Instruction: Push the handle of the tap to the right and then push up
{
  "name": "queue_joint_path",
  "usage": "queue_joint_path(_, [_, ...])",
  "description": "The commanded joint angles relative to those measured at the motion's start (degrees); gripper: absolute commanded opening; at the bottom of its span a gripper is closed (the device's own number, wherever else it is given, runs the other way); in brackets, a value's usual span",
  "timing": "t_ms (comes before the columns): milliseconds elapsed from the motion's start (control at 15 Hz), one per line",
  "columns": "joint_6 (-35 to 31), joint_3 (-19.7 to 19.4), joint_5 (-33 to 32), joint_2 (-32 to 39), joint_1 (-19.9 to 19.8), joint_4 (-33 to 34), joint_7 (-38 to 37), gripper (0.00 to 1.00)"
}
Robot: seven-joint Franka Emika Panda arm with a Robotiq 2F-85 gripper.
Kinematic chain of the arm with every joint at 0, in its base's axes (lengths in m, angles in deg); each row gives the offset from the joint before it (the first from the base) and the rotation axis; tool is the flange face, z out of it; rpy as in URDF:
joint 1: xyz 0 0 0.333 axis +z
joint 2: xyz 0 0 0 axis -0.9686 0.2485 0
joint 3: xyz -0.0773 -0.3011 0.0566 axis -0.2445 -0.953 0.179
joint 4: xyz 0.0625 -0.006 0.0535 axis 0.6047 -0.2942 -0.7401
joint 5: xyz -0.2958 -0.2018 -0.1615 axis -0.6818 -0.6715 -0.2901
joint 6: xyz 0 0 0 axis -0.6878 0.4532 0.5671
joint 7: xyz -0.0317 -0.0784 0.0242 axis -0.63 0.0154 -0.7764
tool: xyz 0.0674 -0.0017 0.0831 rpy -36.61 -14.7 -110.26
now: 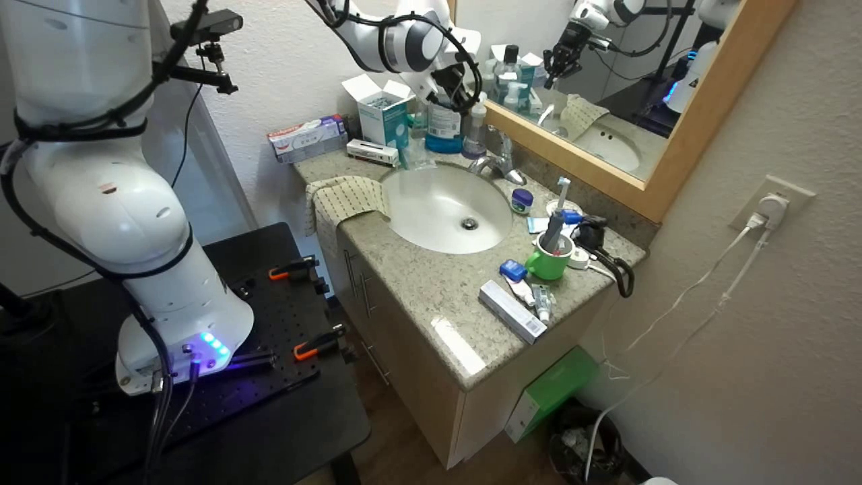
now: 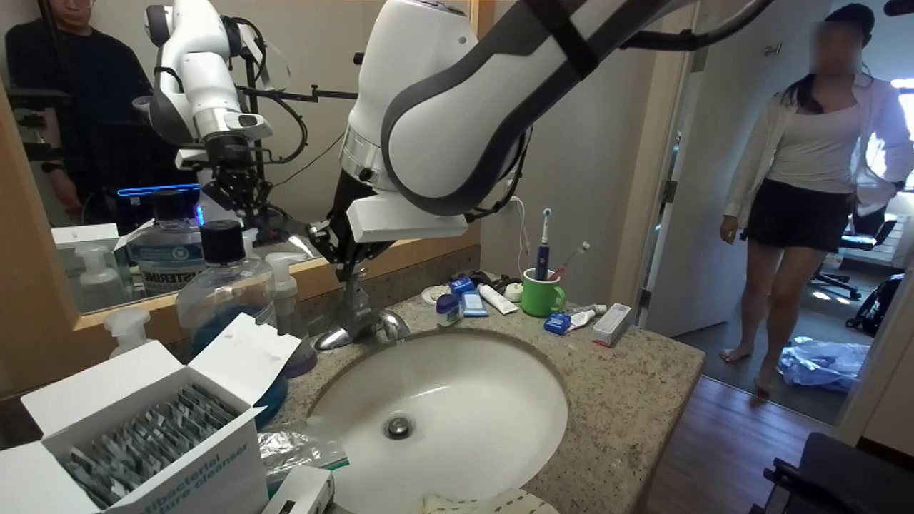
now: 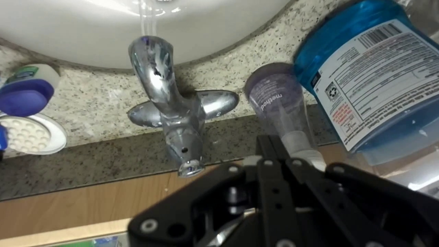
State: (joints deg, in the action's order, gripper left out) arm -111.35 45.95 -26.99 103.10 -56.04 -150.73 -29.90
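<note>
Wrist view. The pincer (image 3: 270, 140) is closed, its tips together, with nothing showing in its grip. One tap (image 3: 176, 111), topped by one handle (image 3: 187, 156), stands just beside the pincer, apart from it; beyond, one pump bottle (image 3: 284, 109) and one blue bottle (image 3: 370, 82). Probable step: the rightward push, although water (image 3: 148, 20), seemingly running, may mean some lift already. Next move: a sideways press on the handle, then a push from beneath.

In an exterior view, the pincer is near the handle's top, contact uncertain, between one mug (image 2: 539, 294) and one carton (image 2: 196, 464).

In an exterior view, below the pincer: one worktop (image 1: 417, 289), one basin (image 1: 438, 209), one cloth (image 1: 353, 195).
</note>
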Motion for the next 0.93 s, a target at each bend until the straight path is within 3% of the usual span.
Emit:
queue_joint_path(0, [-1.62, -3.49, -1.17, 3.64, 2.97, 4.48, -2.38, 0.01])
queue_joint_path(867, [0.5, -9.69, -0.3, 11.09, 7.0, 13.12, -6.33, 0.0])
